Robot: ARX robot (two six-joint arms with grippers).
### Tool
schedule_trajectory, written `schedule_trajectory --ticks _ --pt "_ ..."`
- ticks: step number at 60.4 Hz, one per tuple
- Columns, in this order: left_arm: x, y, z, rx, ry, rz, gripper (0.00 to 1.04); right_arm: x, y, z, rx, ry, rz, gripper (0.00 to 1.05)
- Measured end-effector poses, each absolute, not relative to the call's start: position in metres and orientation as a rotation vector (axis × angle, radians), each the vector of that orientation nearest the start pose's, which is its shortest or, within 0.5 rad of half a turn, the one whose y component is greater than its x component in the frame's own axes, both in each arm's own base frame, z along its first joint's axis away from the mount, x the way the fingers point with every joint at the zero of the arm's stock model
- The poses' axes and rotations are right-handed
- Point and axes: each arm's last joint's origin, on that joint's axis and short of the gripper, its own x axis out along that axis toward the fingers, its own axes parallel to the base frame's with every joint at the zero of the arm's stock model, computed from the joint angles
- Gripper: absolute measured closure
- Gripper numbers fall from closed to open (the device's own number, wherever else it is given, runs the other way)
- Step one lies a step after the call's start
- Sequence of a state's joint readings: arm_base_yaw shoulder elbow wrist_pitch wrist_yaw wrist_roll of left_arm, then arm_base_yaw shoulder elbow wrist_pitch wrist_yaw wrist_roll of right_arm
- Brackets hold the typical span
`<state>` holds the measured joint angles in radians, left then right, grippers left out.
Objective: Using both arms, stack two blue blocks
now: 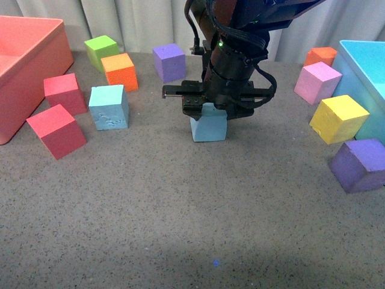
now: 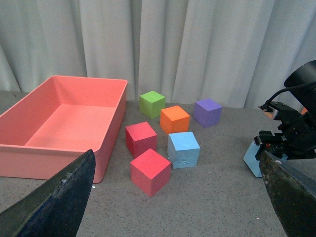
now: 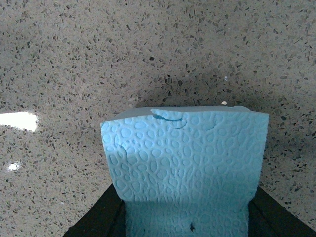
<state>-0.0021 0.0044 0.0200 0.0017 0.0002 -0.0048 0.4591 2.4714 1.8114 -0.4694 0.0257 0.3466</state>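
Observation:
My right gripper (image 1: 209,108) reaches down at the middle of the table and is opening around a blue block (image 1: 209,127). That block sits low at the table surface; I cannot tell whether it touches. In the right wrist view its dimpled face (image 3: 185,168) fills the space between the black fingers (image 3: 101,217). The other blue block (image 1: 109,107), with a scuffed face, rests on the table to the left, apart from both arms. The left wrist view shows this scuffed block (image 2: 183,149), the dimpled block (image 2: 253,159), and my left gripper (image 2: 177,197) open and empty above the table.
A coral bin (image 1: 36,36) stands at the far left and a light blue bin (image 1: 361,60) at the far right. Two red cubes (image 1: 57,130), a green (image 1: 100,50), an orange (image 1: 120,71) and a purple cube (image 1: 169,61) surround the scuffed block. Pink (image 1: 317,82), yellow (image 1: 338,118) and purple cubes (image 1: 360,164) lie at the right.

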Motion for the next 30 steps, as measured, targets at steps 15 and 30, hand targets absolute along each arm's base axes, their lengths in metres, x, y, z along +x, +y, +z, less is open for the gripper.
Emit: schedule_trajectory --ticks 15,30 --pt "0.097 0.0 0.17 -0.005 -0.017 -0.002 0.07 0.447 0.218 0.08 0.059 1.137 0.185 0.13" --pt "0.097 0.0 0.17 -0.005 -0.017 -0.002 0.07 0.438 0.213 0.114 0.067 0.994 0.216 0.1"
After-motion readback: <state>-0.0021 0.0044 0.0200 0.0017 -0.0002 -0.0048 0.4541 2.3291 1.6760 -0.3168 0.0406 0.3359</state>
